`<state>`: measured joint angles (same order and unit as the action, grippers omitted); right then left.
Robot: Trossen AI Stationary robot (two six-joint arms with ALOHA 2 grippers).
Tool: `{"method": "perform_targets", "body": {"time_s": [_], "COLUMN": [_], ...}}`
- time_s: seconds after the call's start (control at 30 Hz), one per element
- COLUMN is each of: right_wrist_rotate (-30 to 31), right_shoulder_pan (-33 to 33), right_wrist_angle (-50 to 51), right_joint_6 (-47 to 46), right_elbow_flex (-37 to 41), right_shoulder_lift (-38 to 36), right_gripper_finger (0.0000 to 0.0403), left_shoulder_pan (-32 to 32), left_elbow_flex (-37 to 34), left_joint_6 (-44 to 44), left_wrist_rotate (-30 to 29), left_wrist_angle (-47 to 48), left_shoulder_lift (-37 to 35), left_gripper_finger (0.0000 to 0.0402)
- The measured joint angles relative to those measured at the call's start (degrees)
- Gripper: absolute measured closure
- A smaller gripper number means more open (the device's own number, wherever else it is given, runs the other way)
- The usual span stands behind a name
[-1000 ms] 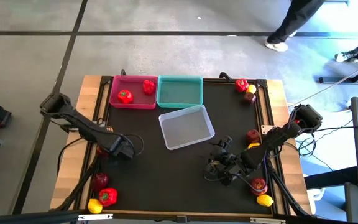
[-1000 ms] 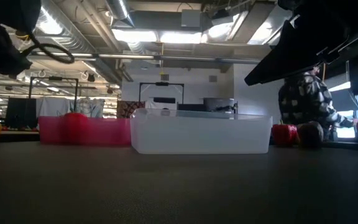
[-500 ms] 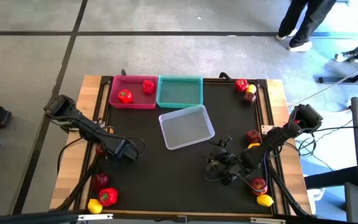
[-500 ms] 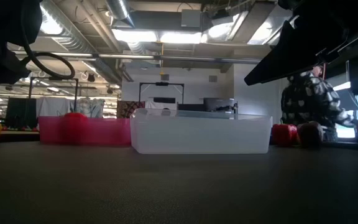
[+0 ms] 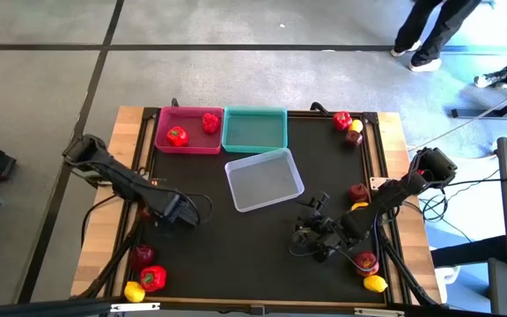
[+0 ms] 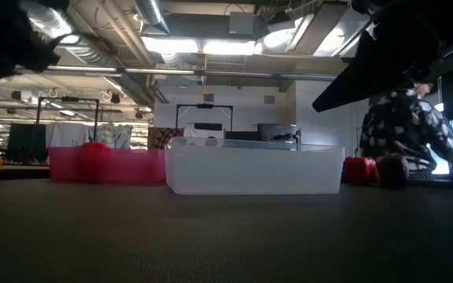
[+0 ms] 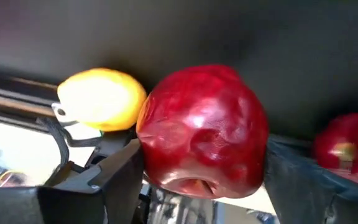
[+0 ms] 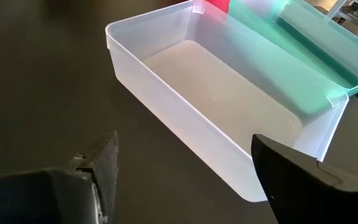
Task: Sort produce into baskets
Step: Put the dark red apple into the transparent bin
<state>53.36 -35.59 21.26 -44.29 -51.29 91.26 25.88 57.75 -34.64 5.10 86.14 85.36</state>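
Note:
My left gripper [image 5: 183, 214] is over the mat's left half, shut on a glossy red apple; the high view hides the apple under the gripper. My right gripper [image 5: 311, 233] is open and empty over the mat's near right and faces the translucent tray [image 8: 216, 106]. The pink tray [image 5: 189, 143] holds two peppers [image 5: 177, 136]. The teal tray [image 5: 254, 129] beside it and the translucent tray [image 5: 264, 179] hold nothing. My left gripper pinches the apple between its two fingers, one finger [image 7: 120, 177] on each of two opposite sides [image 7: 151, 149]. The low view shows no apple resting on the mat below my left gripper, so it seems lifted clear.
An apple [image 5: 142, 255], a pepper [image 5: 152, 277] and a lemon [image 5: 134, 291] lie at the near left. A pepper [image 5: 341, 119], a lemon and an apple lie at the far right corner. More apples [image 5: 357, 190] and lemons [image 5: 375, 283] lie along the right edge. A person walks beyond the table.
My left gripper has gone a little toward the table's right edge. The person beyond the table has walked on.

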Motion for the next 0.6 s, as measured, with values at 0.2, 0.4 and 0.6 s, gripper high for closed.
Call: {"method": "perform_targets", "body": {"time_s": [0.2, 0.4, 0.6], "right_wrist_rotate": [-0.04, -0.95, -1.09], "right_shoulder_pan": [-0.01, -0.01, 0.03], "right_wrist_angle": [-0.07, -0.22, -0.03], "right_joint_6": [0.24, 0.27, 1.13], "right_elbow_flex": [0.0, 0.0, -0.06], "right_shoulder_lift": [0.0, 0.0, -0.04], "right_gripper_finger": [0.0111, 0.0111, 0.0111], "left_shoulder_pan": [-1.89, -5.29, -9.35], "left_elbow_flex": [9.46, 18.83, 25.24], "left_joint_6": [-0.93, -1.12, 2.93], "left_wrist_rotate": [-3.93, -10.6, -14.94], "left_wrist_angle": [0.36, -0.11, -1.99], "left_shoulder_lift": [0.0, 0.06, 2.94], "left_gripper_finger": [0.0119, 0.0118, 0.0117]}}
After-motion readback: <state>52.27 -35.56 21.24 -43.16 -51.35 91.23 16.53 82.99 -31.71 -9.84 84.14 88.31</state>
